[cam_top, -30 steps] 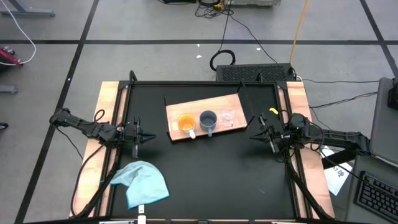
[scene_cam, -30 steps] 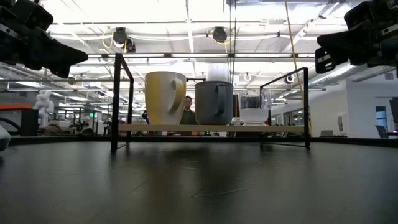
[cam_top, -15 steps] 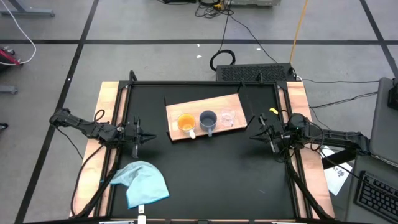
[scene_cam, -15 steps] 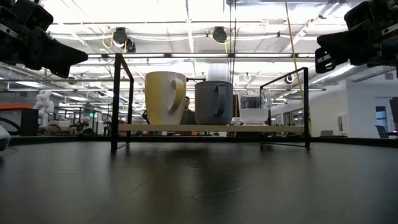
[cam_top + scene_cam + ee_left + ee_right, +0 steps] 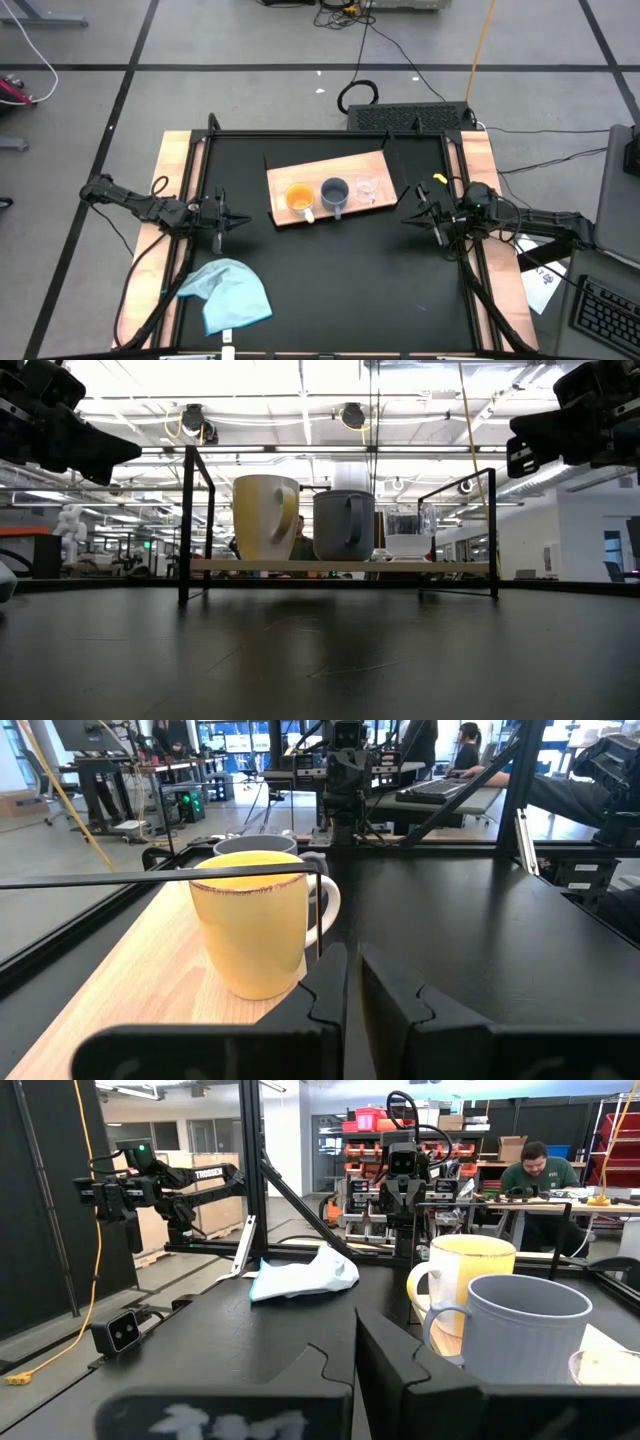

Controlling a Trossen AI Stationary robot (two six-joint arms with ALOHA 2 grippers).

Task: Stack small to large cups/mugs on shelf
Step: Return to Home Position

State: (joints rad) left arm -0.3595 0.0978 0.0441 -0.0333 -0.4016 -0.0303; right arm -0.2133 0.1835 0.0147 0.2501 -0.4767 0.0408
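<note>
Nothing had shifted since a second before. At the left edge of the table [image 5: 340, 270] the left gripper [image 5: 226, 218] hovered with its fingers drawn nearly together, only a slit between them, holding nothing. Near it, toward the front, lay a light blue cloth [image 5: 228, 293]. On the wooden shelf [image 5: 340, 166] in the middle stood three cups in a row: the orange cup [image 5: 299, 197], the grey cup [image 5: 334, 193], and the clear cup [image 5: 367, 188], each just beside the next. At the right edge the right gripper [image 5: 415, 213] hung pinched just as narrow, and empty.
</note>
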